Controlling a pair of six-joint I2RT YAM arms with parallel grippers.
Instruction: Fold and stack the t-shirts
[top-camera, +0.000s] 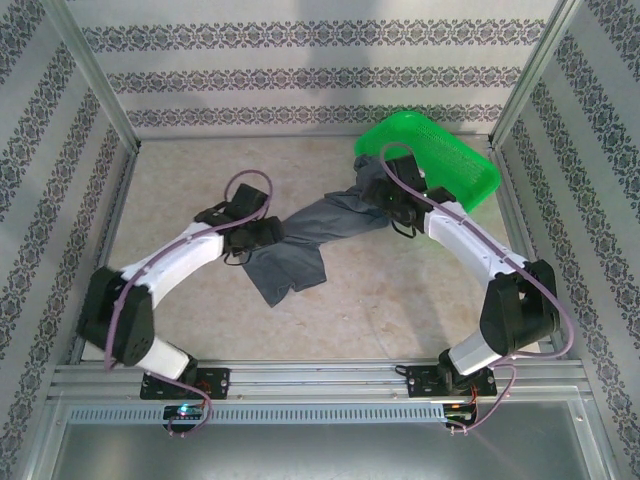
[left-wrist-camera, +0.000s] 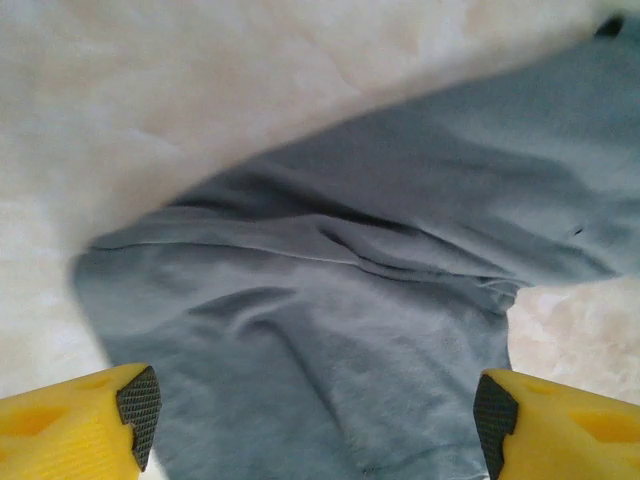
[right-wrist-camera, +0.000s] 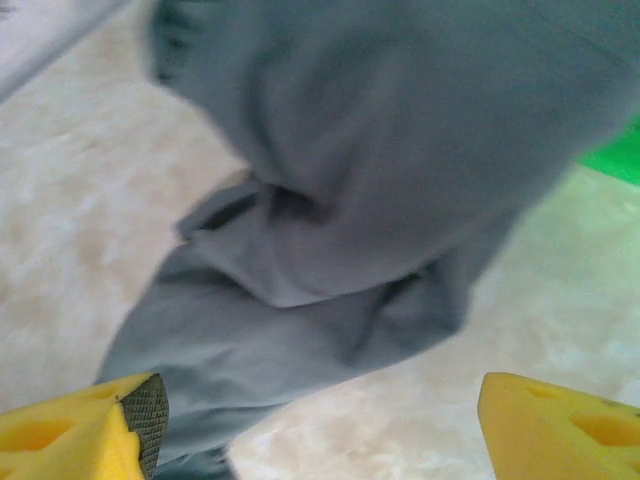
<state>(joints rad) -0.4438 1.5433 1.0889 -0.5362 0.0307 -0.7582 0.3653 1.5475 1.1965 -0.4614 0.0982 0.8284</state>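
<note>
Now the left pincer (left-wrist-camera: 317, 418) and the right pincer (right-wrist-camera: 318, 415) are both open by the t-shirt (top-camera: 318, 226), so each should pinch an edge and pull it flat.

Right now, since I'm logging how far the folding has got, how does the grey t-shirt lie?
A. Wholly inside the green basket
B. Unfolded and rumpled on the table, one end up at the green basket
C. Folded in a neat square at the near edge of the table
B: the t-shirt sprawls creased and unfolded across the table, its far end reaching the near rim of the green basket.
</note>
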